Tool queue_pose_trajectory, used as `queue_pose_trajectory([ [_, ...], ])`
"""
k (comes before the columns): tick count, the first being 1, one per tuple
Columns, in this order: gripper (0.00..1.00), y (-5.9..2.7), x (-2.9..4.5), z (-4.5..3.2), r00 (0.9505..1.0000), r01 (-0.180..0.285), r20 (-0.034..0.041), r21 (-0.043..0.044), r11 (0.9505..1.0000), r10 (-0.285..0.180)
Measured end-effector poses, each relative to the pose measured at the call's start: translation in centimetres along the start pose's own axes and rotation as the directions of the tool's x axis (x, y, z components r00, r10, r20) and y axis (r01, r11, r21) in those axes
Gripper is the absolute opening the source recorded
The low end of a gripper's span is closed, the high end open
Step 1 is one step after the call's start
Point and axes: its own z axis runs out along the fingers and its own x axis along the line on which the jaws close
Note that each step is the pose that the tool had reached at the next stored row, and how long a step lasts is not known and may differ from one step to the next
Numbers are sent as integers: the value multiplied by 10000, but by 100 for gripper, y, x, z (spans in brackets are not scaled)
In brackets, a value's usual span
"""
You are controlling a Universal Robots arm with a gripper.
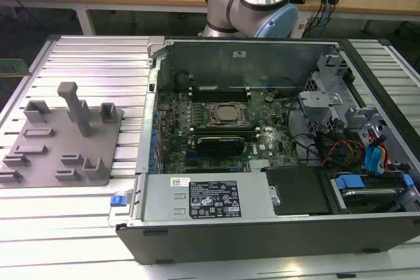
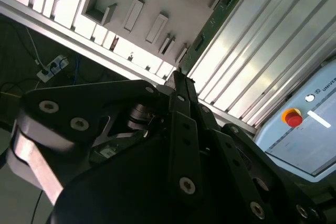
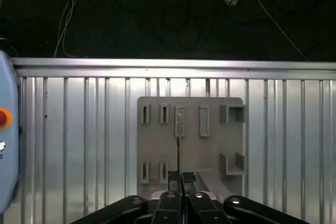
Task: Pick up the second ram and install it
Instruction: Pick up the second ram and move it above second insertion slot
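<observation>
In the second wrist view my gripper (image 2: pixel 177 80) is shut on the second ram (image 2: pixel 215 19), a narrow green board that sticks out from the fingertips. In the first wrist view the ram (image 3: pixel 180 145) shows edge-on as a thin dark line running out from the gripper (image 3: pixel 181 179). Both wrist views look down from well above the grey fixture plate (image 3: pixel 210 145), with the stick over the plate's middle slots. The exterior view shows the open computer case with its motherboard (image 1: pixel 216 119) and dark memory slots (image 1: pixel 216 90) beside the processor.
The grey fixture plate (image 1: pixel 59 142) with upright blocks lies on the ribbed metal table (image 1: pixel 98 57) at the exterior view's left. The arm's base (image 1: pixel 252 4) stands behind the case. A pendant with a red button (image 2: pixel 293 117) lies beside the table. Cables cross the dark floor (image 3: pixel 184 19).
</observation>
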Motion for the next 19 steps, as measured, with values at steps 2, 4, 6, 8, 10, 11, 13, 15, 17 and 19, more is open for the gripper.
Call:
queue_pose_trajectory([
  [2, 9, -14, 0, -2, 10000, 0, -1, -1, 10000, 0],
  [4, 9, -34, 0, -2, 10000, 0, -1, 0, 10000, 0],
  [6, 9, -80, 0, -3, 10000, 0, 0, 0, 10000, 0],
  [8, 9, -136, 1, -4, 10000, 0, 1, 0, 10000, 0],
  [10, 9, -164, 1, -6, 10000, 0, -1, -1, 10000, 0],
  [11, 9, -188, 1, -6, 10000, 0, 0, 0, 10000, 0],
  [13, 9, -231, 2, -7, 10000, 0, 0, -1, 10000, 0],
  [15, 9, -273, 2, -9, 10000, 1, 0, -1, 10000, -1],
  [17, 9, -339, 2, -11, 10000, 0, -1, -1, 10000, 0],
  [19, 9, -390, 3, -12, 10000, 0, 0, -1, 10000, 0],
])
